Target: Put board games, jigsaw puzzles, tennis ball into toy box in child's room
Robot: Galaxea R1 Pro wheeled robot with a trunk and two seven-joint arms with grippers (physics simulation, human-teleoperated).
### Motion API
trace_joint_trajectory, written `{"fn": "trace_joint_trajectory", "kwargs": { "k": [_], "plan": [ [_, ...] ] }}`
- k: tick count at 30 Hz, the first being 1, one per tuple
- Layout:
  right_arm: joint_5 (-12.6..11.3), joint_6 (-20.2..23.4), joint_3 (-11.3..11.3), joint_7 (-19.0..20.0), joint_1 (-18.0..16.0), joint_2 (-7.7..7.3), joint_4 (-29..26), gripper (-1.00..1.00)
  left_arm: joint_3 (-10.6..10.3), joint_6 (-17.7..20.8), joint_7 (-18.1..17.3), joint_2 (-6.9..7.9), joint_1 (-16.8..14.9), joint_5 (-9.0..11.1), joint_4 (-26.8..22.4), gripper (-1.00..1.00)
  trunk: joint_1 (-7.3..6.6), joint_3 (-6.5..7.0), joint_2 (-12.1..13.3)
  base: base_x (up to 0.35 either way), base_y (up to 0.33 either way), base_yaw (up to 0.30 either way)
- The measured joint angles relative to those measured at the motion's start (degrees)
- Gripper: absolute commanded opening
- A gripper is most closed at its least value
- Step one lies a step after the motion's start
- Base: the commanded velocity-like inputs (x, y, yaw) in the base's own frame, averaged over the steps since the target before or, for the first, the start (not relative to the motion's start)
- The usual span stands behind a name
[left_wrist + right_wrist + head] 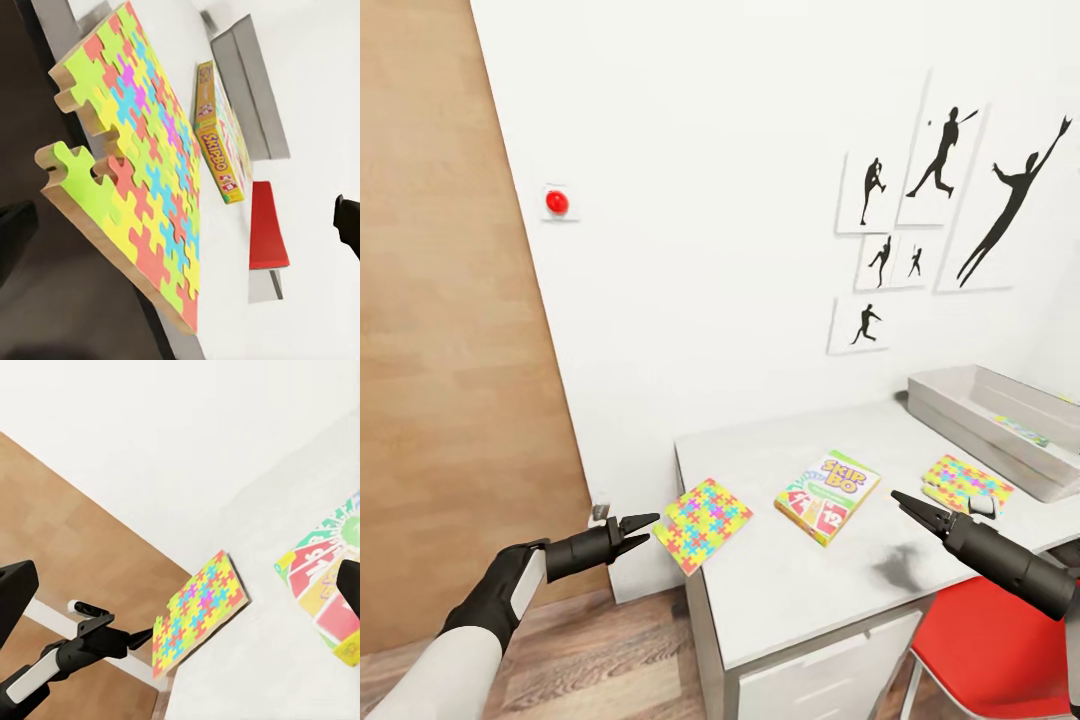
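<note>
Head view: the left gripper (643, 527) hangs just off the table (800, 590) corner, fingertips close together and holding nothing, aimed at a jigsaw puzzle (703, 523) that overhangs the table edge; the Skip-Bo board game (828, 495) lies flat mid-table; the right gripper (908, 505) hovers above the tabletop with its fingers drawn to a point, empty; a second jigsaw puzzle (966, 480) lies beside the toy box (970, 420), which seems to hold something colourful already, though what it is I cannot tell; a red chair (990, 650) stands under the table.

Left wrist view: the overhanging puzzle (142, 165) looms close, free of any finger, with the Skip-Bo box (219, 142) beyond it.

Right wrist view: the left gripper (142, 639) sits just beside the puzzle (196, 611), not touching; Skip-Bo (326, 577) lies nearby.

Judged from this, most of the work remains: both puzzles and this game are still out of the box.
</note>
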Motion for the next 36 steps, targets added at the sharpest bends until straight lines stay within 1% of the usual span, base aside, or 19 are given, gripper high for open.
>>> {"fn": "trace_joint_trajectory", "kwargs": {
  "k": [14,22,32,36],
  "plan": [
    [0.02,-0.01,-0.01,0.05,0.01,0.00,0.00,1.00,-0.01,0.00,0.00,0.00,0.00,0.01,0.00,1.00,0.00,0.00,0.00,0.002,-0.003,0.000],
    [0.02,-0.01,-0.03,0.05,-0.02,0.00,0.00,1.00,-0.01,-0.03,-0.02,0.00,0.00,0.01,0.00,1.00,-0.01,0.00,0.00,0.078,0.000,0.000],
    [0.02,-0.01,0.00,0.05,-0.02,0.00,0.00,1.00,-0.01,-0.02,-0.08,0.00,0.00,0.04,0.00,1.00,0.00,0.00,0.00,0.008,0.000,0.000],
    [0.03,-0.01,0.00,0.06,-0.03,0.02,0.00,1.00,-0.01,-0.03,-0.08,0.00,0.00,0.03,0.00,1.00,0.87,-0.71,-1.59,0.000,0.000,0.000]
  ]
}}
